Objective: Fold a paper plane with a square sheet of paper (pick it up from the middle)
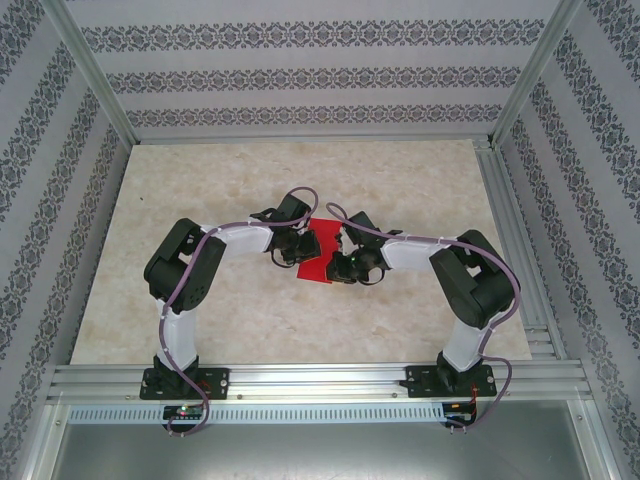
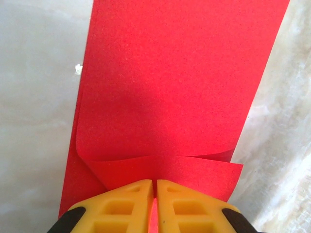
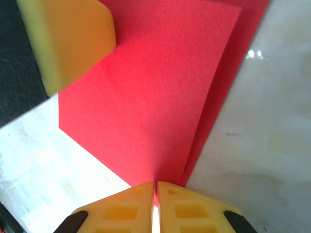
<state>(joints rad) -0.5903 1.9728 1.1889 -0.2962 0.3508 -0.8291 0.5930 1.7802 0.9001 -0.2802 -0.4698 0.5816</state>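
Paper, bright red, is pinched at its near edge by your left gripper, the yellow tips pressed together on it, just where a flap curls over the sheet. Your right gripper is clamped the same way on the near right corner. Beyond the tips the paper is partly folded, at the middle of the table.

It looks like a robotics lab test cell. Aluminium frame posts form a booth lined with patterned wallpaper panels. Inside is a marble-look bench, with a left arm and a right arm bolted to a slotted metal rail.
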